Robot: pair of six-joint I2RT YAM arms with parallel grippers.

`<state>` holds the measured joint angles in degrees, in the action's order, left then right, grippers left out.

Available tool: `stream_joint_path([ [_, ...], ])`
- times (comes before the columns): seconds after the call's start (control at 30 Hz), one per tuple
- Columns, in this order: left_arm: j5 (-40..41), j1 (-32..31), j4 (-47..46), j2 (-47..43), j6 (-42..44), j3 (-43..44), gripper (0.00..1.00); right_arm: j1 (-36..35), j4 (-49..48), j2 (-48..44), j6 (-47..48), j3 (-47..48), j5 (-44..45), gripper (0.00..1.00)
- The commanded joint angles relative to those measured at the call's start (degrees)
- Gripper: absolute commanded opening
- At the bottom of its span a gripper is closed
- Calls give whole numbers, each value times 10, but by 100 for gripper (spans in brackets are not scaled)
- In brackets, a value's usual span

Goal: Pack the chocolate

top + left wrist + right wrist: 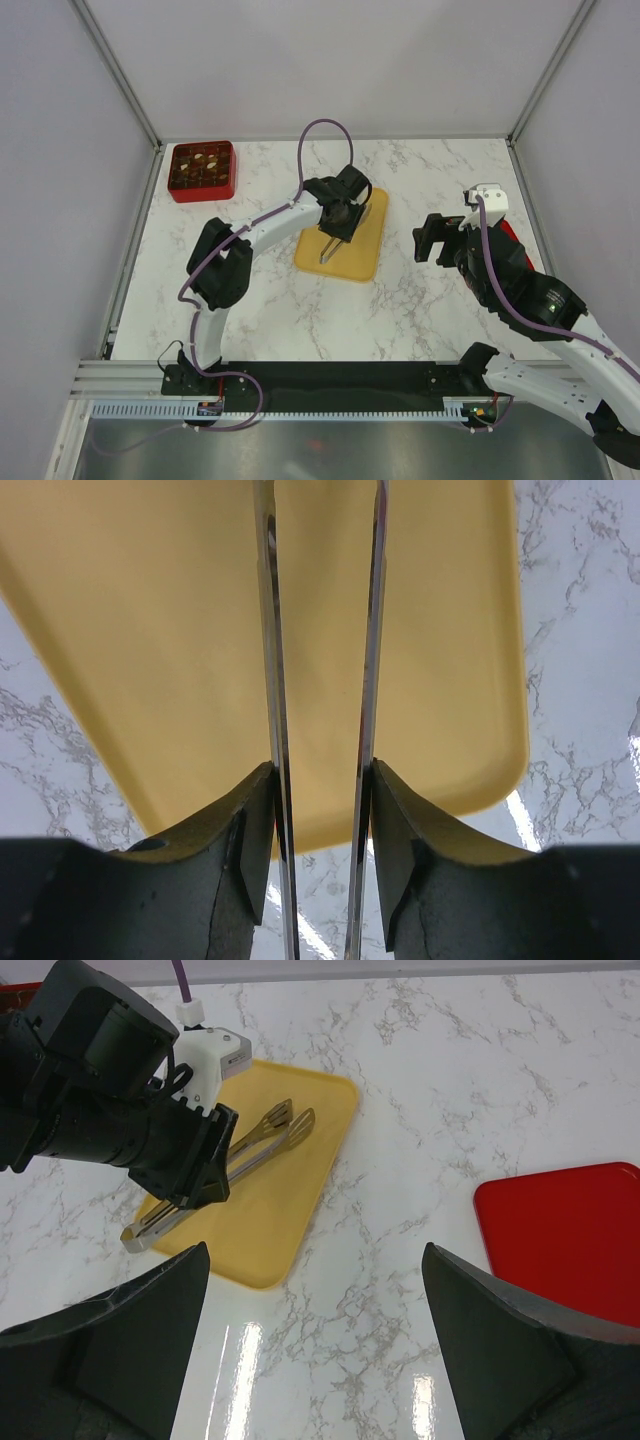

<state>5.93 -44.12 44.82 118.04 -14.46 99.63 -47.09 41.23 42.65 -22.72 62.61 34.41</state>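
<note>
Enclosing the workspace, pale grey panels [300,60] rise between aluminium posts [120,75] on three sides of a white marble table [260,310] with grey veins and a glossy sheen. A yellow tray [355,262] lies directly under the left gripper [338,225]. A flat red lid [560,1240] rests on the marble just to the right of the right gripper [435,240], whose jaws are spread wide with nothing between them. A red box [202,190] with grid compartments sits in the far corner, well apart from and to the left of the left jaws. Those jaws are clenched on metal tongs [262,1132], one finger on each outer blade, with the tips apart over the tray. The chocolate [203,166] sits in the box's compartments, far from both jaws.
</note>
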Motion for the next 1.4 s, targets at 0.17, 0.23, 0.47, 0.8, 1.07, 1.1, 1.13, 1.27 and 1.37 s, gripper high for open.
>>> stream_joint_path([
  [0.17,13,-3,-15,3,20,31,47,0,-1,-9,-3,-3,13,96],
  [0.23,8,-3,-13,-1,18,29,43,0,-1,-12,-3,-1,13,96],
  [0.47,-2,-4,25,-38,11,28,34,0,2,-18,-7,1,9,96],
  [0.8,-13,-1,100,-156,-22,7,33,0,4,-25,-18,5,-7,95],
  [1.07,3,115,155,-201,-5,47,33,0,5,-29,-22,7,-18,95],
  [1.1,-11,165,155,-204,-2,49,33,0,5,-29,-21,7,-20,95],
  [1.13,-21,191,153,-206,0,50,33,-1,5,-28,-21,7,-22,95],
  [1.27,-39,312,149,-199,7,50,33,0,5,-27,-18,5,-23,95],
  [1.37,-54,383,144,-184,3,54,33,0,4,-24,-16,6,-18,95],
])
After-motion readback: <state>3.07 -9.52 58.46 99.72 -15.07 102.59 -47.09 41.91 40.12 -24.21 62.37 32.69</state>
